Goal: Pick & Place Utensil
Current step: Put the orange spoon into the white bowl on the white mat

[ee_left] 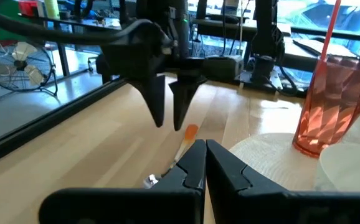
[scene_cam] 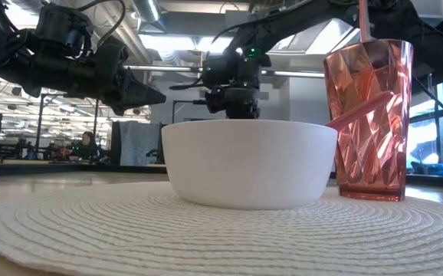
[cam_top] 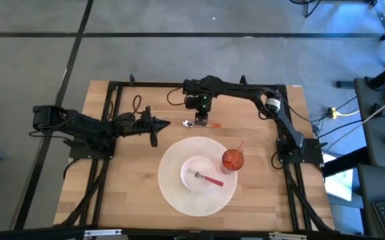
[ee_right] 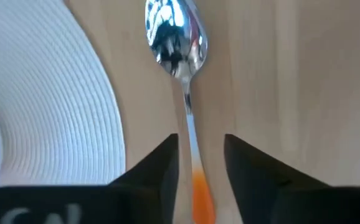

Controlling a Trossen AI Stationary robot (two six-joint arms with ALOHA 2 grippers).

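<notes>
Spoon (ee_right: 175, 38) lies flat on the bare tabletop (cam_top: 126, 193), just beyond the far edge of the round white mat (cam_top: 172, 193), its shiny bowl toward the left arm and its orange handle toward the right. Right gripper (cam_top: 201, 120) hangs straight over it, pointing down, with its two fingers (ee_right: 161, 168) parted a little and set either side of the thin metal neck, not closed on it. Left gripper (cam_top: 160, 123) waits just beside the spoon's bowl end, reaching in level, its fingers (ee_left: 189, 165) pressed together and holding nothing. On the mat sits a white bowl (cam_top: 199, 175) with a red-handled fork (cam_top: 204, 177) lying in it, and next to the bowl stands a red cup (cam_top: 232, 160) with a straw (cam_top: 240, 145) leaning out of it.
</notes>
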